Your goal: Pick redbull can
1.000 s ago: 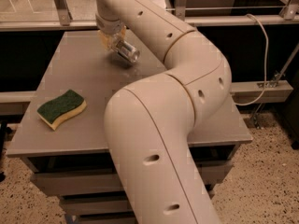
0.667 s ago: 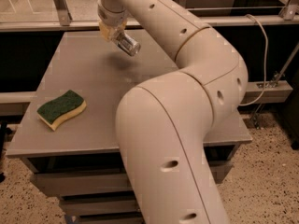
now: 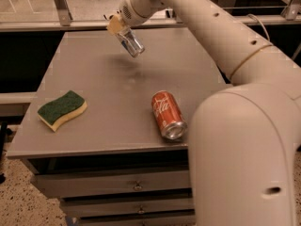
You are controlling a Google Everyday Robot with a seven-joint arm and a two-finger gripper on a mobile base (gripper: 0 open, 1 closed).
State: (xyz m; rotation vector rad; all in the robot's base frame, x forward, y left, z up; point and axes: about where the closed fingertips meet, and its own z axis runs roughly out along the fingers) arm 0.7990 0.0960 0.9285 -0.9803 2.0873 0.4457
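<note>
The redbull can point(image 3: 131, 43) is a slim silver can with bluish markings. It hangs tilted in the air above the far middle of the grey table point(image 3: 94, 74), its shiny end pointing down and right. My gripper point(image 3: 118, 26) is shut on its upper end and holds it clear of the table top. My white arm reaches in from the right foreground.
A red-orange cola can point(image 3: 168, 115) lies on its side near the table's front edge, right of centre. A green and yellow sponge point(image 3: 61, 109) lies at the front left. Drawers point(image 3: 136, 185) sit under the table. A metal rail runs behind the table.
My gripper has lifted the redbull can off the table and carried it up. My arm has swung aside, so the red cola can now shows.
</note>
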